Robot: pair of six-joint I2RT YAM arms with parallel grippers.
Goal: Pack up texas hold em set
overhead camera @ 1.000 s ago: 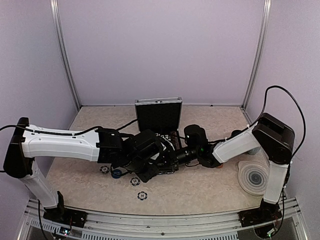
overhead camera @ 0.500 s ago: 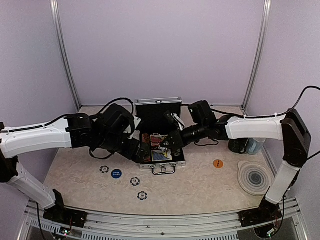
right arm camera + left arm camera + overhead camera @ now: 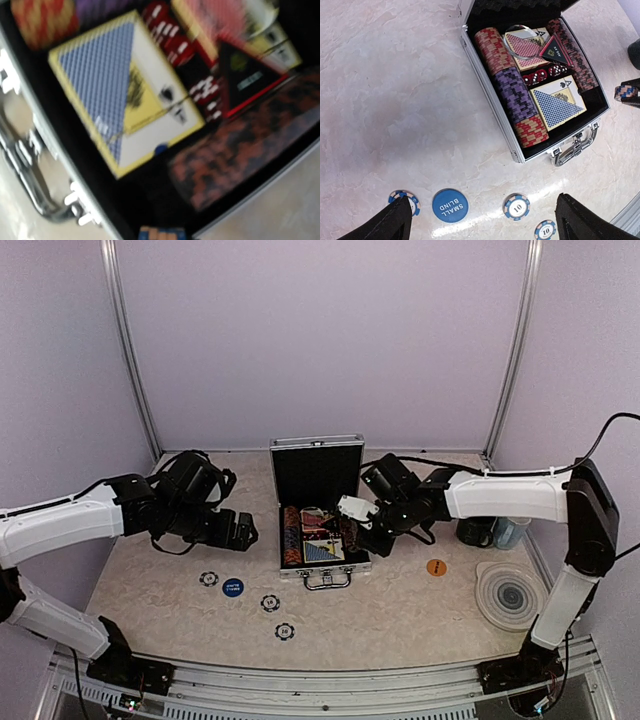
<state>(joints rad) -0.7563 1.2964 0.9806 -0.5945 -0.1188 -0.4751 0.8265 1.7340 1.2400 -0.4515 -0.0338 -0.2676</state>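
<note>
The silver case of the texas hold em set lies open mid-table, lid up. Inside are chip rows, a red deck, a blue deck, red dice and a black triangle. My left gripper hangs open and empty left of the case, above a blue SMALL BLIND button and three loose blue chips. My right gripper is shut on a few blue-striped chips over the case's front right corner, by the red-black chip row.
An orange round button lies right of the case. A grey ringed coaster sits at the right edge, with a dark mug and a pale-blue mug behind it. Cables trail over the table behind both arms.
My left arm has pulled back from the case toward the left and its jaws have opened wide. My right gripper has shifted to the case's front right, still holding blue chips.
</note>
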